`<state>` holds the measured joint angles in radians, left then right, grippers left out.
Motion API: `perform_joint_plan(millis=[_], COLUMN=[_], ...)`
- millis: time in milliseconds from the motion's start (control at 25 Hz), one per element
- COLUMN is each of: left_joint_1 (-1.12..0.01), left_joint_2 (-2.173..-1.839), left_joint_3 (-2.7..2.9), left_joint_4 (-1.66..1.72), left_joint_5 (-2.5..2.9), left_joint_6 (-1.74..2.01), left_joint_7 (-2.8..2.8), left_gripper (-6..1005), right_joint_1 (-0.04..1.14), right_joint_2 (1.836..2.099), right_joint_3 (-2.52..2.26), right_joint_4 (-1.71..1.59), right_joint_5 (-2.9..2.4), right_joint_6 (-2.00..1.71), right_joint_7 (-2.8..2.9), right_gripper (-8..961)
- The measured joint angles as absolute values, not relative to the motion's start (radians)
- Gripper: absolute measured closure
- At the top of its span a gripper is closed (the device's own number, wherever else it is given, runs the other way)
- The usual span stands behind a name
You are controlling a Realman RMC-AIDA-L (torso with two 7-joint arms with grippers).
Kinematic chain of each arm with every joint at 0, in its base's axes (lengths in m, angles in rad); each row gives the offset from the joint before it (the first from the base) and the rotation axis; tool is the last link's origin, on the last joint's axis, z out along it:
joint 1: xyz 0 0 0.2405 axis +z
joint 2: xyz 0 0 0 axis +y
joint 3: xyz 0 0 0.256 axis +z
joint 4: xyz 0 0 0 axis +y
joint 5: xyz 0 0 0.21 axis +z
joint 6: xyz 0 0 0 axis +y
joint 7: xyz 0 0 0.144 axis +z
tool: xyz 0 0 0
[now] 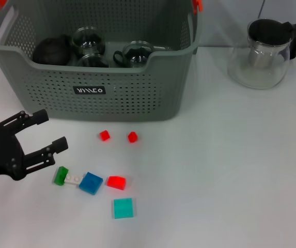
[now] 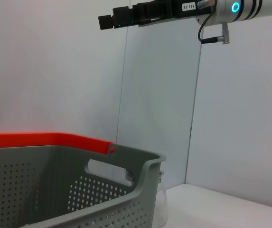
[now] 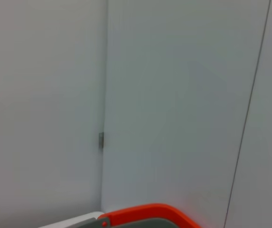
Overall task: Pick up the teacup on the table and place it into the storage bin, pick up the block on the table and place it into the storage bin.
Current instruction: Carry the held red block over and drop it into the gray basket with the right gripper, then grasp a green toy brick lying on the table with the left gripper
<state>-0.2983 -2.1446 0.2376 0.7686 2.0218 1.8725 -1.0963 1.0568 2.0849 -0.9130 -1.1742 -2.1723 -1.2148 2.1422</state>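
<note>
The grey-green storage bin [image 1: 122, 98] stands at the back left of the table, and its wall and orange rim fill the low part of the left wrist view [image 2: 79, 194]. Three glass teacups [image 1: 135, 54] lie inside it beside a dark round object [image 1: 52, 50]. Loose blocks lie in front of the bin: two small red cubes [image 1: 104, 135], a green block [image 1: 61, 175], a blue block [image 1: 91, 183], a red block [image 1: 115, 182] and a teal block [image 1: 123, 208]. My left gripper [image 1: 52, 130] hovers open just left of the green block, holding nothing. My right gripper [image 2: 126, 16] is raised high, seen only in the left wrist view.
A clear glass pitcher with a black lid [image 1: 264, 51] stands at the back right. A white block [image 1: 74, 179] lies between the green and blue ones. The white table [image 1: 230, 170] stretches to the right. The bin's orange rim [image 3: 145, 211] shows in the right wrist view.
</note>
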Motion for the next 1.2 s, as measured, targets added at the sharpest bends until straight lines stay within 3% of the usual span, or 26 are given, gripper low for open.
perform_joint_plan(millis=[400,760,1200], left_joint_1=[-0.293,-0.327,-0.383], left_joint_2=[-2.140,-2.129,-2.138], left_joint_3=[0.235,0.256,0.486], left_joint_4=[0.780,0.868,0.944], left_joint_5=[2.028,2.188,2.238], left_joint_6=[1.901,1.909,1.707], left_joint_7=[-1.100,-1.097,-1.081], left_gripper=[202,202,203], right_joint_1=[0.840,0.618,0.621], right_joint_2=[2.050,2.097,2.099], right_joint_3=[-0.915,-1.016,-1.033], right_joint_4=[-1.174,-1.032,-0.837], right_joint_5=[-1.781,-1.924,-2.049], right_joint_6=[-1.588,-1.755,-1.667], right_joint_7=[1.914,1.692,1.675], right_gripper=[4,6,7])
